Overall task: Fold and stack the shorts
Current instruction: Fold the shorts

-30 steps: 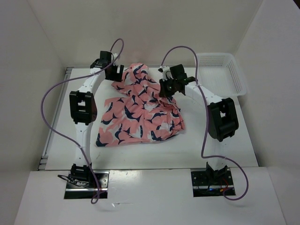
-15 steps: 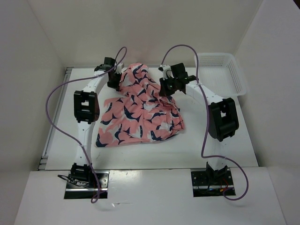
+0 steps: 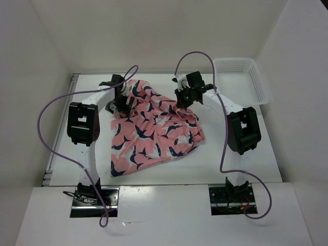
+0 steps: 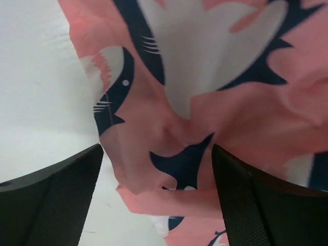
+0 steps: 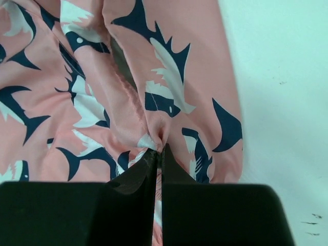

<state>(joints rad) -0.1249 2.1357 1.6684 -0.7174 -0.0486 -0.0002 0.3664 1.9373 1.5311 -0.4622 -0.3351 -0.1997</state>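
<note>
Top view first: the shorts [image 3: 154, 130] lie rumpled across the middle of the table [image 3: 246, 154], well apart from the white basket [image 3: 259, 84] in the far right corner. The left gripper [image 3: 123, 104] sits over the cloth's far left edge, and the right gripper [image 3: 183, 99] is at its far right edge. This looks like light, limp fabric that will sag and slide, so I'd take it at a hem or seam rather than mid-panel. From up here I can't pick out which edge is the waistband, and the wrists hide both sets of jaws.

Over to the left wrist: its jaws stand wide apart, released, straddling a raised ridge of pink cloth with nothing pinched. Whether they touch the fabric, I can't tell.

Right wrist now: the jaws are clenched tight on a small pucker of the shorts, just beside a stitched seam. The gripper's dark body cuts off everything nearer the camera.
</note>
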